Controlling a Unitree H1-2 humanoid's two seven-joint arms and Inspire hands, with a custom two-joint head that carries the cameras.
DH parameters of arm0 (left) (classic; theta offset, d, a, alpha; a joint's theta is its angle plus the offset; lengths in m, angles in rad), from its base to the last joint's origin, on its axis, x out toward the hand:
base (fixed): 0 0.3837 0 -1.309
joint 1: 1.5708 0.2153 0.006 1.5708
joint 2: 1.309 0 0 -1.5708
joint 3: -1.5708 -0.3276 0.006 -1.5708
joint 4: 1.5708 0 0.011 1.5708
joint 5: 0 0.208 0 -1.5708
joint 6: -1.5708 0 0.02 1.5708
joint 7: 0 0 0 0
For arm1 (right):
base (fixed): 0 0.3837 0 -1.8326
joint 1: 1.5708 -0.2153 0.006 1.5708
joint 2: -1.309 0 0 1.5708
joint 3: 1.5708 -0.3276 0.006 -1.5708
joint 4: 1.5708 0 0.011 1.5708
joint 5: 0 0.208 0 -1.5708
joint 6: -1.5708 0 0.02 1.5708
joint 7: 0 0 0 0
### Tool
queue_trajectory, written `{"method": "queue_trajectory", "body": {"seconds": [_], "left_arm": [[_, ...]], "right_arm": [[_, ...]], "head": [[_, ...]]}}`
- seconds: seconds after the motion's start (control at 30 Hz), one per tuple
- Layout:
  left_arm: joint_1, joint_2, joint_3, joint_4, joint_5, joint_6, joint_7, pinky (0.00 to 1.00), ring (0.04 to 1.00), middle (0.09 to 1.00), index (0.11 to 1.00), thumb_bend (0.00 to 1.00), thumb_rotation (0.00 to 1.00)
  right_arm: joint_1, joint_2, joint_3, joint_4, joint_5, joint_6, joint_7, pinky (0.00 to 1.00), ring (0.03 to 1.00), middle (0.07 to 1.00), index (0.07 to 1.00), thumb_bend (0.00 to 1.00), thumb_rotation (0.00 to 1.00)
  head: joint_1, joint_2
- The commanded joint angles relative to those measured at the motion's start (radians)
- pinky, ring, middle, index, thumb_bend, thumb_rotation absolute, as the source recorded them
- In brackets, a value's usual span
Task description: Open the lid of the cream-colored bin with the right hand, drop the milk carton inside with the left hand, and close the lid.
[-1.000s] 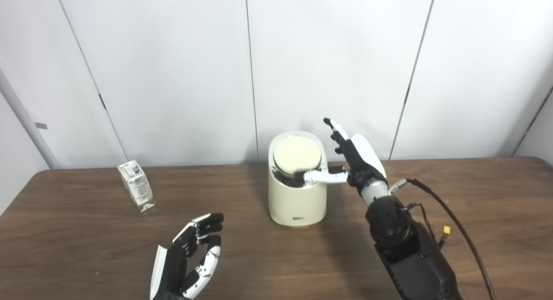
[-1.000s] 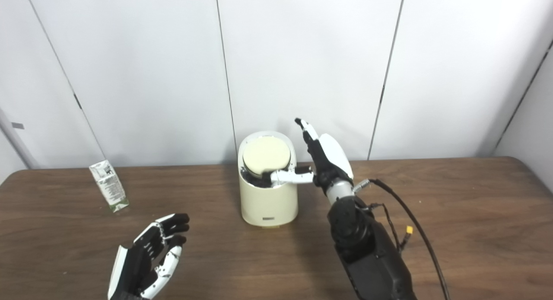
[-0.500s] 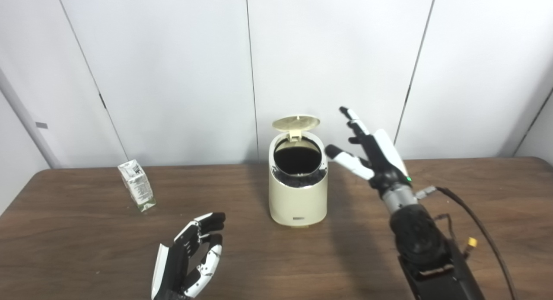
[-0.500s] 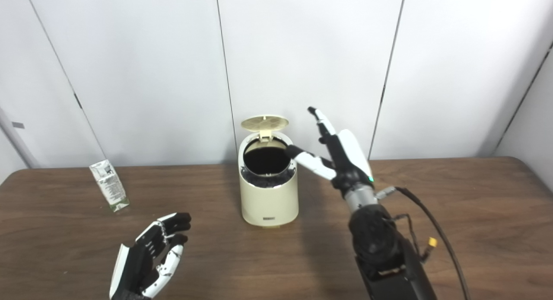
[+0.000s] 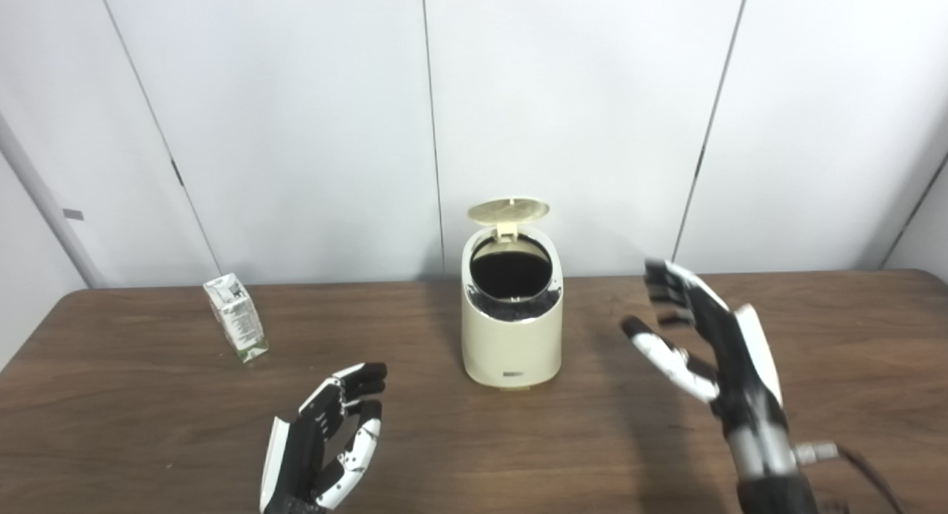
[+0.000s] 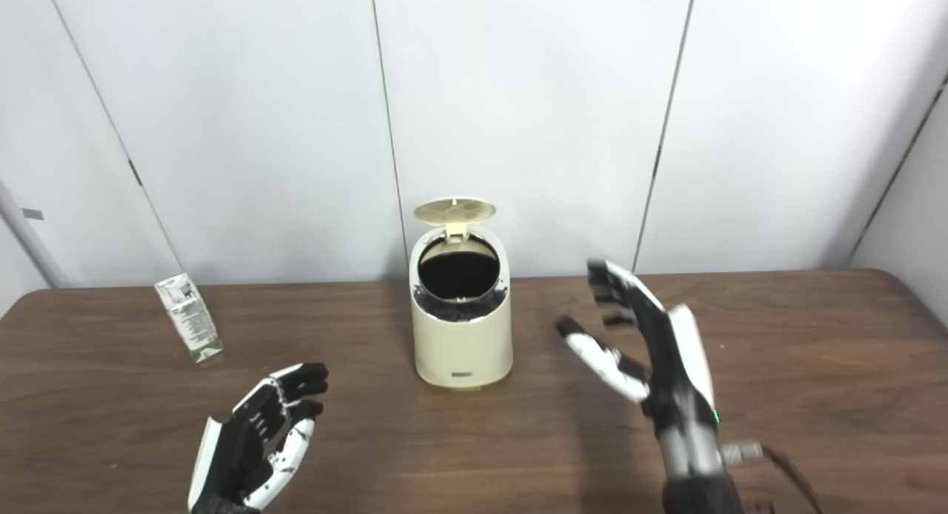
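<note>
The cream-colored bin [image 5: 511,344] stands at the middle of the brown table, its round lid [image 5: 509,209] flipped up at the back and the dark inside showing. A small white and green milk carton [image 5: 235,326] stands upright at the left rear of the table, well apart from both hands. My right hand [image 5: 707,344] hovers open to the right of the bin, palm facing left, touching nothing. Near the front edge, left of the bin, my left hand [image 5: 326,444] is open and empty, fingers loosely curled.
The brown table [image 5: 133,418] runs across the whole width and ends at a white panelled wall [image 5: 296,129] just behind the bin. A thin cable [image 6: 789,469] trails from the right wrist at the lower right.
The lid went from shut, with my right thumb at its rim, to flipped up. My right hand then pulled back, up and to the right. The left hand and carton stayed put.
</note>
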Motion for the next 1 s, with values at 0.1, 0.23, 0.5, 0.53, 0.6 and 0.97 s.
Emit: {"method": "queue_trajectory", "body": {"seconds": [0.1,0.23,0.5,0.53,0.6,0.97], "left_arm": [[-0.014,0.008,0.006,-0.035,0.003,-0.018,0.009,0.65,0.734,0.755,0.749,0.18,0.31],[-0.018,0.013,0.011,-0.021,-0.006,-0.028,0.009,0.67,0.736,0.759,0.754,0.19,0.34],[-0.021,0.016,0.013,-0.017,-0.001,-0.036,0.011,0.66,0.731,0.752,0.748,0.18,0.34],[-0.021,0.016,0.013,-0.018,0.001,-0.037,0.012,0.66,0.729,0.749,0.745,0.18,0.34],[-0.021,0.018,0.013,-0.018,-0.005,-0.037,0.008,0.66,0.728,0.749,0.745,0.19,0.35],[-0.016,0.111,0.079,-0.053,-0.114,-0.002,-0.030,0.53,0.604,0.615,0.613,0.53,0.25]], "right_arm": [[0.096,-0.005,-0.005,-0.013,0.047,-0.200,-0.027,0.55,0.659,0.685,0.665,0.26,0.27],[0.167,0.014,-0.020,-0.005,0.116,-0.260,-0.026,0.57,0.659,0.684,0.658,0.31,0.26],[0.176,0.025,-0.043,-0.002,0.082,-0.237,-0.026,0.58,0.672,0.694,0.682,0.28,0.22],[0.176,0.028,-0.046,-0.002,0.085,-0.237,-0.026,0.58,0.672,0.693,0.681,0.28,0.22],[0.174,0.031,-0.051,0.002,0.093,-0.243,-0.029,0.58,0.676,0.695,0.679,0.29,0.21],[0.174,0.039,-0.052,0.025,0.097,-0.251,-0.021,0.59,0.676,0.699,0.673,0.27,0.12]], "head": [[-0.002,0.008],[-0.007,0.003],[-0.007,0.005],[-0.007,0.005],[-0.005,0.005],[0.033,-0.019]]}}
